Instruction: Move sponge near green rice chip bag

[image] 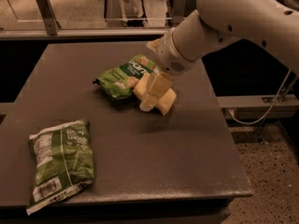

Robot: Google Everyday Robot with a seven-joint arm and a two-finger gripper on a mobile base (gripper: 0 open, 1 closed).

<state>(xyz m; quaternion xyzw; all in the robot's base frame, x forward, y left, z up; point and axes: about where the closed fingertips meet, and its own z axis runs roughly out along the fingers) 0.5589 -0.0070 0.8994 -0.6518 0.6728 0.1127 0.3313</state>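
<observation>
Pale yellow soft sponge point(167, 101) lying just right of the small light-green rice chip bag point(122, 76), centre of the frame.
White robot arm's claw point(154, 91) reaches down from upper right, open above the sponge low over the dark grey worktop point(187, 162); a larger green label-printed bag point(60, 162) lies lower left.

Plain pale yellow sponge point(167, 102) is shown. Green rice chip bag point(122, 76) is coloured light green w/ white lettering on a dark green band & pics of round tan chips. Cream gripper point(154, 90) is set over the sponge, on a white arm point(224, 22). Larger green bag point(60, 164) is marked w/ white label & barcode. Table point(154, 162) is dark grey.
</observation>
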